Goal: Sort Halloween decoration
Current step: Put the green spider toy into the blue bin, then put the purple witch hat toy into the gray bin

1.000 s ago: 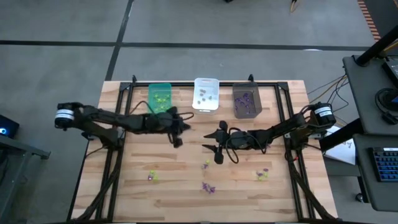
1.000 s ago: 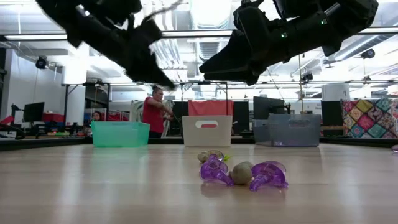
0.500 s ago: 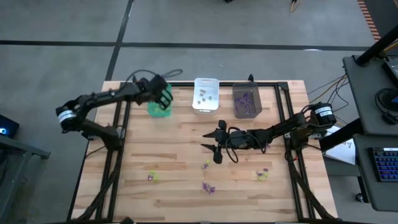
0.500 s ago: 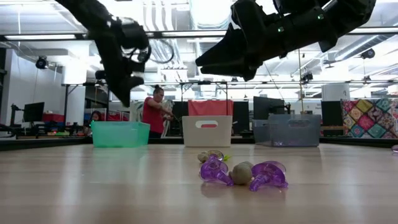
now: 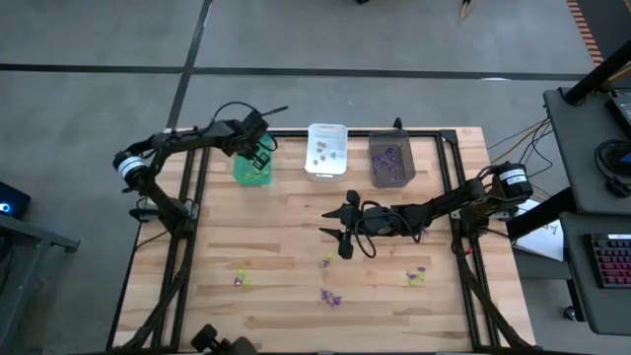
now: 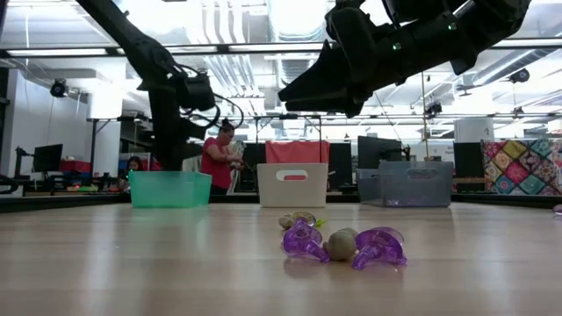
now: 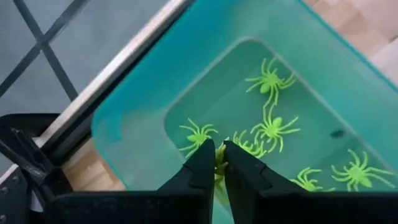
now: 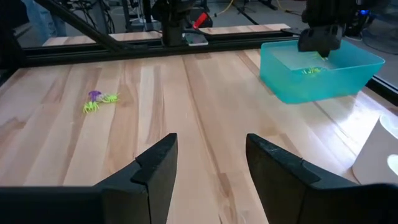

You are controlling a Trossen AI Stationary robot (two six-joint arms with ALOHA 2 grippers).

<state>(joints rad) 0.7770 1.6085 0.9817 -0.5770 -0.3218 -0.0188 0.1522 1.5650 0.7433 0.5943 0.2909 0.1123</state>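
Overhead, level and wrist views of a wooden table [image 5: 296,247] bearing three bins along its far edge: a green bin [image 5: 252,156], a white bin [image 5: 326,150] and a dark grey bin [image 5: 391,159].

Left gripper [image 7: 219,163]: poised above the green bin, pointing down into it. Its fingers [image 7: 200,171] stand nearly together with a narrow gap, and a yellow-green spider [image 7: 219,167] sits in that gap; whether the pads actually pinch it cannot be told, as most of it is hidden by the fingers. Several more yellow-green spiders [image 7: 272,127] lie spread on the bin floor.

Right gripper [image 5: 340,237]: raised above the middle of the table, jaws part open and holding nothing. In the right wrist view its fingers [image 8: 152,171] frame bare boards, with the green bin and the left arm beyond.

Sorted pieces: small greyish trinkets [image 5: 324,150] in the white bin, purple trinkets [image 5: 391,156] in the grey bin.

Unsorted pieces on the near half of the table: a purple and yellow-green pair [image 5: 240,280] to the left, a small piece [image 5: 326,261] just beside the right gripper, a purple cluster [image 5: 330,297] nearest the front edge, and another mixed pair [image 5: 415,276] to the right.

Background, level view: a person in a red top [image 6: 216,161] stands in the room behind the bins.
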